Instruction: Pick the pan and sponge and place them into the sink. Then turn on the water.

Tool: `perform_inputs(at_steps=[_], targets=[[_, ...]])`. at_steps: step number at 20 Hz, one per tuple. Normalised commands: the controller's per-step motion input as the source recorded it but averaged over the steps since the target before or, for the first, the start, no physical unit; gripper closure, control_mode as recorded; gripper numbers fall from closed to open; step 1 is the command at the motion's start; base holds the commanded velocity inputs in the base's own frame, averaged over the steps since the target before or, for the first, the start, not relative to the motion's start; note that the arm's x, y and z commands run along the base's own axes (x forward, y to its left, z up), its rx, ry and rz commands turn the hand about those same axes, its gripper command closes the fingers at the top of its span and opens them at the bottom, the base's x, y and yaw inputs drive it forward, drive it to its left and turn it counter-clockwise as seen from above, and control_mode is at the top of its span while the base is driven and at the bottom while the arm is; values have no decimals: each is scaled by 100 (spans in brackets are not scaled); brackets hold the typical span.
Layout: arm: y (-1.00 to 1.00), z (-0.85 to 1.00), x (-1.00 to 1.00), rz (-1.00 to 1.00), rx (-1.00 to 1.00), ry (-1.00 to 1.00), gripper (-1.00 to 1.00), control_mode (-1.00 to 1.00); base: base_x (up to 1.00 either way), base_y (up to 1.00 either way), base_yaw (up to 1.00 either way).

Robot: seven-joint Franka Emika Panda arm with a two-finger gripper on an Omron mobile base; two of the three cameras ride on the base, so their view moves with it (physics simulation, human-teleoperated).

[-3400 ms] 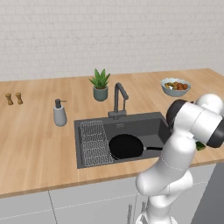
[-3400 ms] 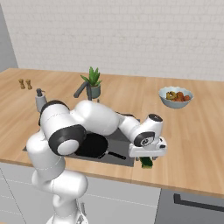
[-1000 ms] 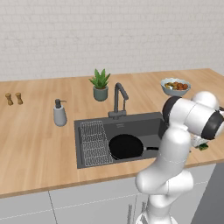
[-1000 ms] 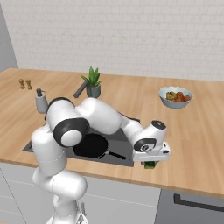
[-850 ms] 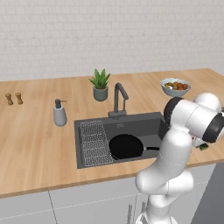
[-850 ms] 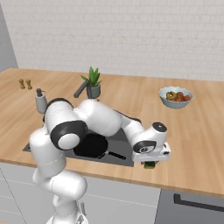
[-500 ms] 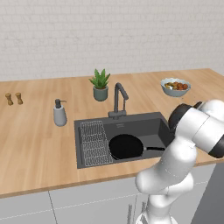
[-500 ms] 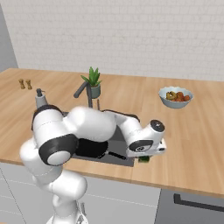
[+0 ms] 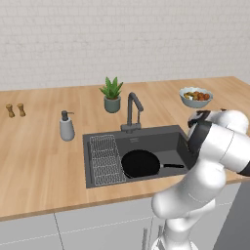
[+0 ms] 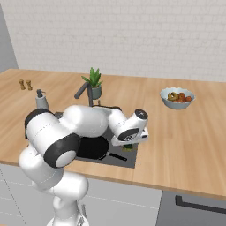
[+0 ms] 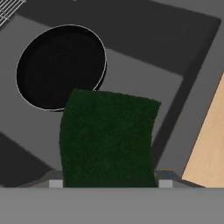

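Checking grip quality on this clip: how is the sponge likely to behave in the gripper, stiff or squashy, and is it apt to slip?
The sponge probably squashes: its green face looks bowed between the gripper tips. It is likely light, being far smaller than the pan in the sink. Its rough top suggests little slipping.

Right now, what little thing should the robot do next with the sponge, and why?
Probably open the gripper and let the sponge drop. The hand view shows the sponge held between the fingers, hanging over the dark sink floor, right beside the pan already lying in the basin. Since it is past the wooden counter edge, it should land inside.
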Motion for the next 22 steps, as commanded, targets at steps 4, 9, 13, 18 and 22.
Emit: perform_inputs(at_steps=[4,9,13,18,22], targets=[[70,0,36,4,0,1,100,-100,0,0,0],[43,-2,8,5,0,8,100,-100,0,0,0],[47,-26,8,1,0,3,100,-100,0,0,0],[47,-54,10,0,0,1,100,-100,0,0,0],[30,-29,36,0,0,0,100,-100,0,0,0]])
